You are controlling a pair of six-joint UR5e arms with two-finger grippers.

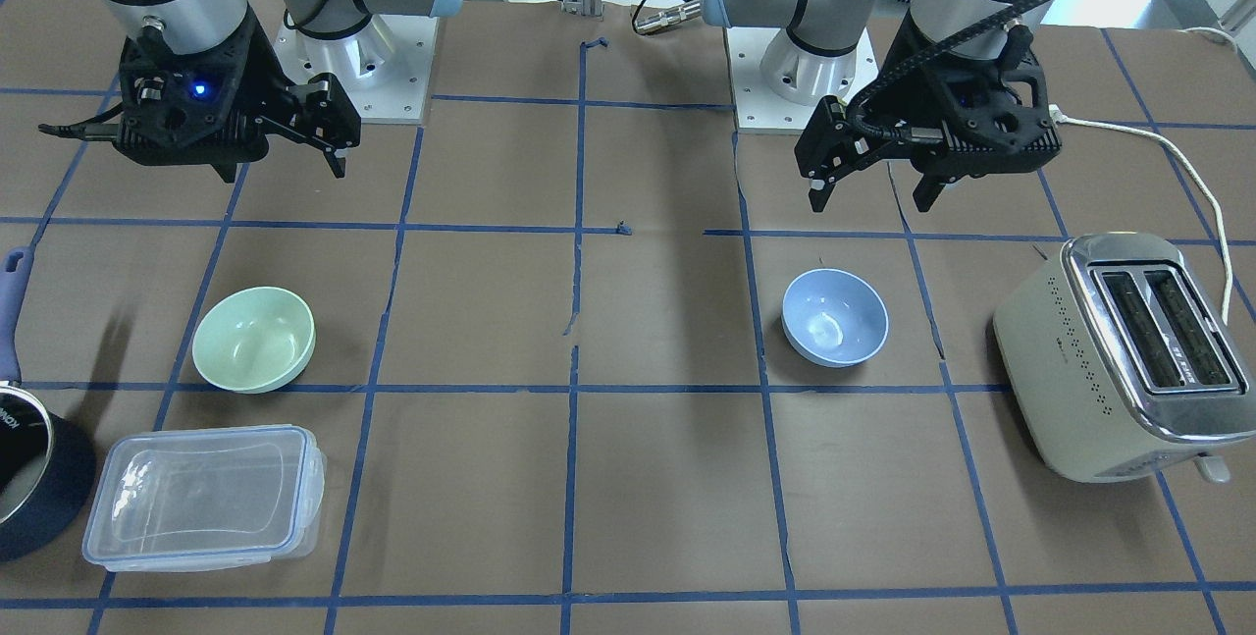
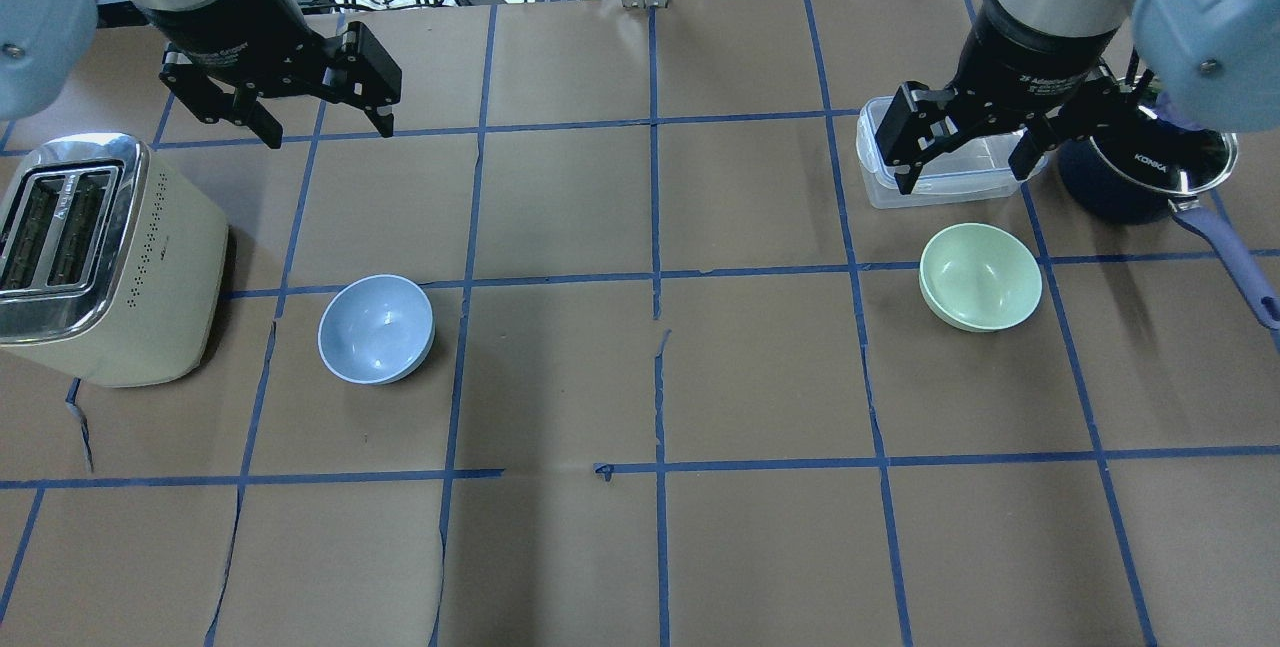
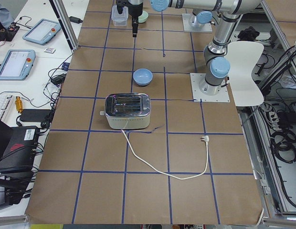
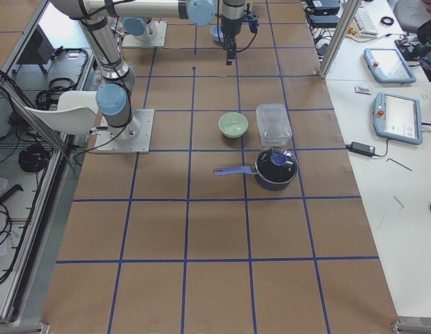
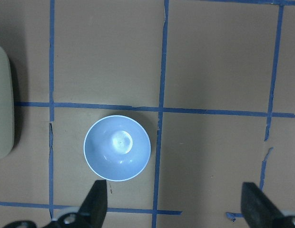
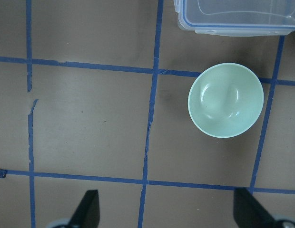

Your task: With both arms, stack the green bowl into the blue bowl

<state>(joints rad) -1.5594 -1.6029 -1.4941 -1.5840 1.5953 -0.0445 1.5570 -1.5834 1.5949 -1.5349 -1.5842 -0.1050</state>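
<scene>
Green bowl [image 2: 980,277] on the right, blue bowl [image 2: 376,329] on the left, well apart, so right gripper [image 2: 962,177] and left gripper [image 2: 328,135] hang wide open, one apiece.

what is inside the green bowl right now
Nothing. The green bowl is empty, and its glossy inside shows bare down to the bottom in the right wrist and overhead views. The patch of brown paper directly beneath it is covered, so that stays unseen.
</scene>
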